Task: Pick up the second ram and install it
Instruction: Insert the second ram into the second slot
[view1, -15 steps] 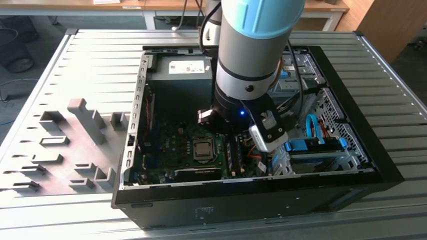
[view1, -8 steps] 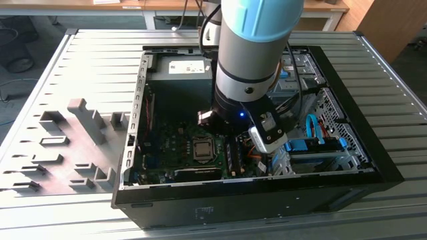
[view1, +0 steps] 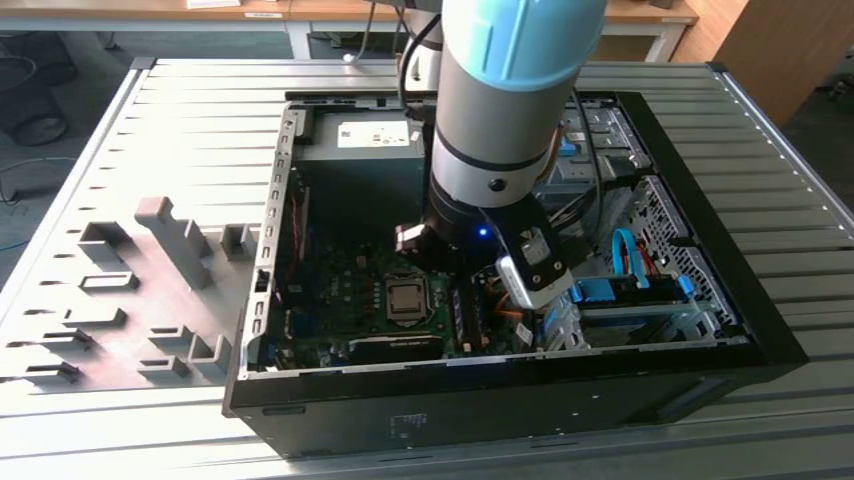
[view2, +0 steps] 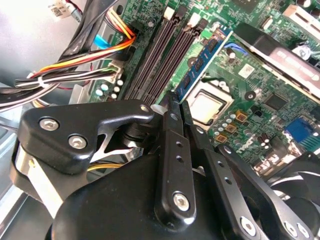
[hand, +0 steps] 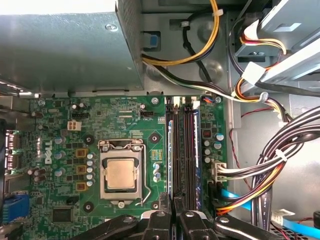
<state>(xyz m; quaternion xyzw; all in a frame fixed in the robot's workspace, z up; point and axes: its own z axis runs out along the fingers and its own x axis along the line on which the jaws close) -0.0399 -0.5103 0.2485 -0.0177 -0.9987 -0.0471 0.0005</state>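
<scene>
Inside the open PC case (view1: 283, 200), a blue-green ram (view2: 207, 57) with dark chips is held in my gripper above the board; it shows edge-on as a ram (hand: 171, 150) in the first wrist view. I cannot tell whether it is the second ram. The slots (hand: 189, 150) below it look dark and bare. My gripper (view2: 176, 100) is shut on the ram, its tips right at the ram's near end. Seen from the first wrist view, the gripper (hand: 173, 215) hangs over the end of the slot row.
The CPU socket (hand: 120, 174) lies beside the slots, and the grey power supply (hand: 60, 50) stands behind the board. Bundled cables (hand: 280, 160) crowd the drive-bay side. A blue flat cable (view1: 625, 255) curves there. Grey fixture blocks (view1: 147, 250) stand on the table at the exterior view's left.
</scene>
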